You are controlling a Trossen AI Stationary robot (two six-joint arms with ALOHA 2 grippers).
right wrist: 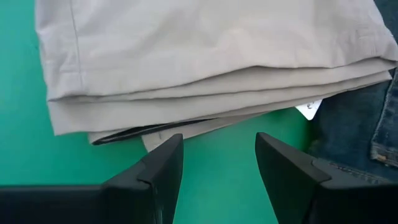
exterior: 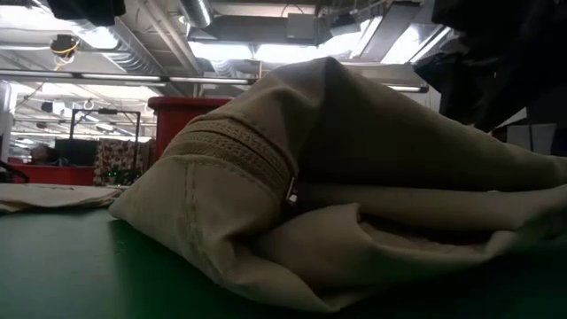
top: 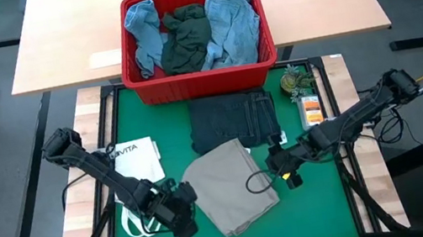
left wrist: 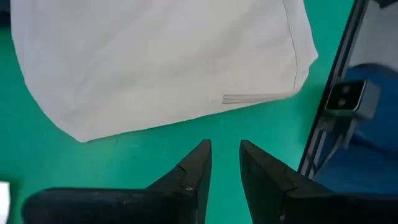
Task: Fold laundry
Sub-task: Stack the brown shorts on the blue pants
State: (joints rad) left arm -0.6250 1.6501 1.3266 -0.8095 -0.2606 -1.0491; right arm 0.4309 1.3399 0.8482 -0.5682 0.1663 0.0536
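Observation:
A folded beige piece point(top: 227, 188) lies flat on the green mat, in several stacked layers point(right wrist: 211, 56); it fills the low view point(exterior: 354, 177). Folded dark jeans point(top: 233, 119) lie just beyond it. More laundry fills the red basket point(top: 201, 82) at the far edge. My left gripper point(top: 186, 201) hovers at the beige piece's near left corner, its fingers point(left wrist: 225, 155) a little apart with only mat between them. My right gripper point(top: 276, 162) hovers by the piece's right edge, open wide point(right wrist: 217, 155) with nothing between its fingers.
A white tote bag point(top: 137, 160) lies on the mat's left side under my left arm. A small green thing point(top: 298, 81) and an orange packet point(top: 310, 107) sit at the mat's far right. A black cable loop point(top: 257, 182) hangs over the beige piece.

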